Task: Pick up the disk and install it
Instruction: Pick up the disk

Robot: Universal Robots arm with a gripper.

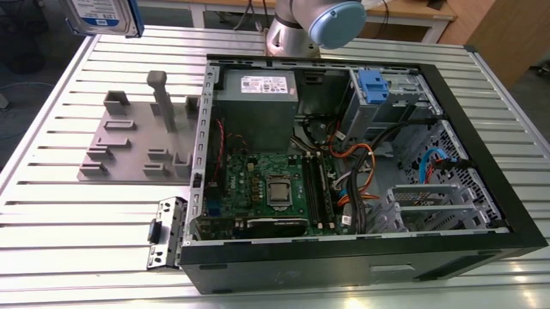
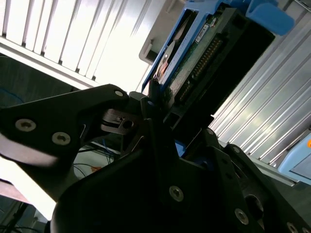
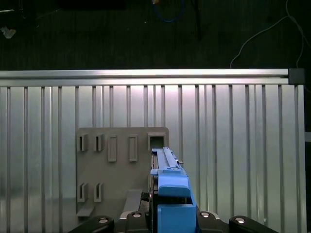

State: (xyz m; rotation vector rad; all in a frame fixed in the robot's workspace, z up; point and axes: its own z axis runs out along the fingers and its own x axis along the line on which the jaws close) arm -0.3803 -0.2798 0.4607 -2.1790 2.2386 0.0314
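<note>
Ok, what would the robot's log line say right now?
gripper | shut on disk | held over grey holder plate | not yet in open computer case

Note: the exterior view's top edge cuts off the disk [image 1: 102, 16], so you get its lower labelled part. The arm [image 1: 297, 29] is cropped there too. In the second wrist view the gripper [image 2: 167, 116] clamps the disk, and its dark links cover the near end. In the first wrist view the disk hides part of the grey fixture [image 3: 112, 189].

Arm [image 1: 299, 29] held high, gripper [image 2: 159, 109] with fingers [image 2: 145, 108] closed on the disk [image 2: 194, 53]
</note>
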